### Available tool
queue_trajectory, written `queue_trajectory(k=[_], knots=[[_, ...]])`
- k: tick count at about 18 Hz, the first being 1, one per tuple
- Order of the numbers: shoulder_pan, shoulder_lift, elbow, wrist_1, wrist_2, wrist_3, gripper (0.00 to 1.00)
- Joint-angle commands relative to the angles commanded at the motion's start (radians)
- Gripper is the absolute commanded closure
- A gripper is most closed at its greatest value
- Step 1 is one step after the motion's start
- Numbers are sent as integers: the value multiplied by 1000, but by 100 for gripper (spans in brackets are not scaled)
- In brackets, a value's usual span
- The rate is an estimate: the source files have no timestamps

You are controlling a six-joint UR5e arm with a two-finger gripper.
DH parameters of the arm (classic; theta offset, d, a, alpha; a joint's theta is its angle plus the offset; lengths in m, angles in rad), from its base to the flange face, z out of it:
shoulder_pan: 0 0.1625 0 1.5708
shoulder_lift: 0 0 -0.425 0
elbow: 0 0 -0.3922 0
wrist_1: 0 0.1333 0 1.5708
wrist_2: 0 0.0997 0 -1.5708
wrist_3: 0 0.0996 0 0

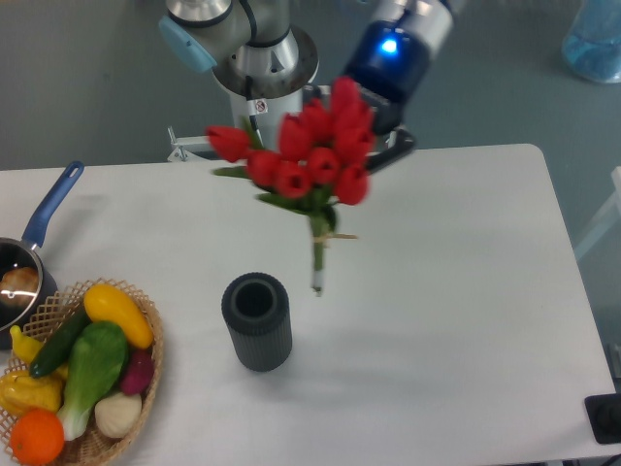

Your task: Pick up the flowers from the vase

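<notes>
White tabletop (456, 272) carries a dark grey ribbed cylindrical vase (257, 320), standing below and left of the pincer (383, 136). A bunch of red tulip buds with tied green stems (310, 165) is held clenched by the pincer, stem ends clear of the vase mouth.

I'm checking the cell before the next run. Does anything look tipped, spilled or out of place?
Nothing stands out. The vase stands upright on the table, the flowers hang clear of it from the gripper, and the wicker basket and saucepan sit undisturbed.
</notes>
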Motion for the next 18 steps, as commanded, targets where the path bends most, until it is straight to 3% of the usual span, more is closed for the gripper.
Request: queue_trajectory(k=[18], knots=[[-1,-14,-1,0,8,11,74]])
